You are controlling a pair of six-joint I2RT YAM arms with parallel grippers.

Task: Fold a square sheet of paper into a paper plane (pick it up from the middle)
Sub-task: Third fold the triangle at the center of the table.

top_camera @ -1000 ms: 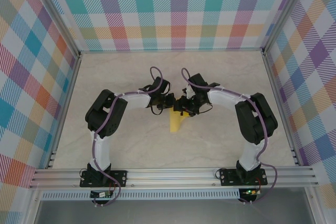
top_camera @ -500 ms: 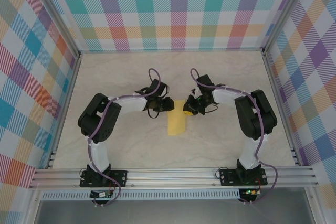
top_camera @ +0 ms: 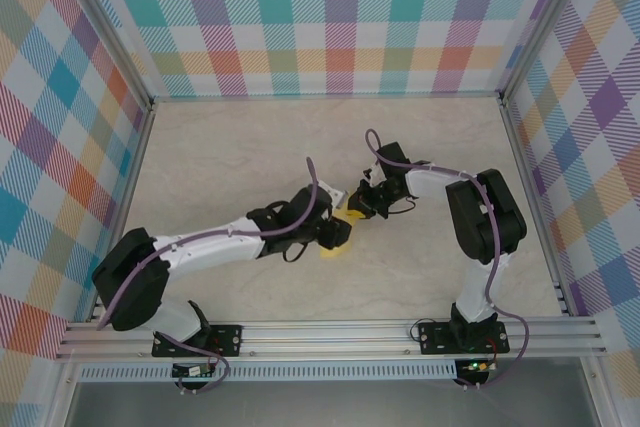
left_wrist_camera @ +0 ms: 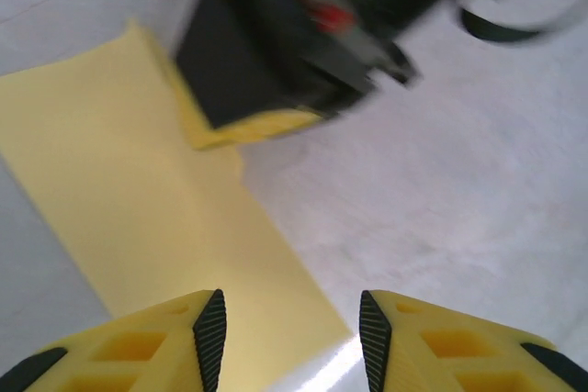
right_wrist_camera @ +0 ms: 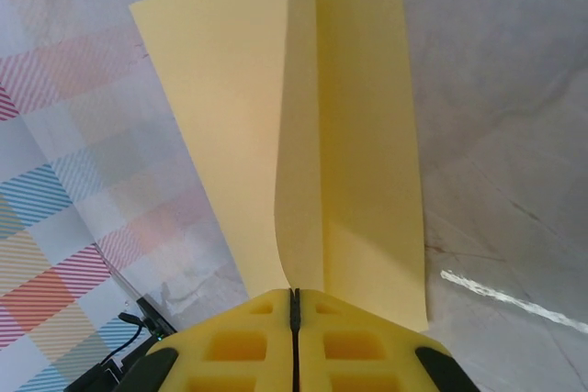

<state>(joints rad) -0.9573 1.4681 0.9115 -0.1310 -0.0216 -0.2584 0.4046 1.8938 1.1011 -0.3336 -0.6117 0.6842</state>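
Note:
The yellow sheet of paper (top_camera: 328, 250) lies mid-table, folded lengthwise into a long strip with a centre crease. In the right wrist view one flap of the paper (right_wrist_camera: 358, 135) lies flat while the other stands up from the crease. My right gripper (right_wrist_camera: 294, 298) is shut on the crease at the strip's far end, and it also shows in the top view (top_camera: 356, 211). My left gripper (left_wrist_camera: 290, 337) is open and hovers over the strip's near end. One of its fingers is over the paper (left_wrist_camera: 138, 190), the other over bare table. The right gripper (left_wrist_camera: 243, 130) pinches the paper ahead of it.
The pale marbled table (top_camera: 230, 157) is ringed by checked cloth walls (top_camera: 340, 17). An aluminium rail (top_camera: 330, 335) carrying both arm bases runs along the near edge. The two grippers stand close together at the centre.
The left arm has moved to the right and back toward the near edge, bringing its open gripper over the paper's near end. The right gripper has just closed, almost still.

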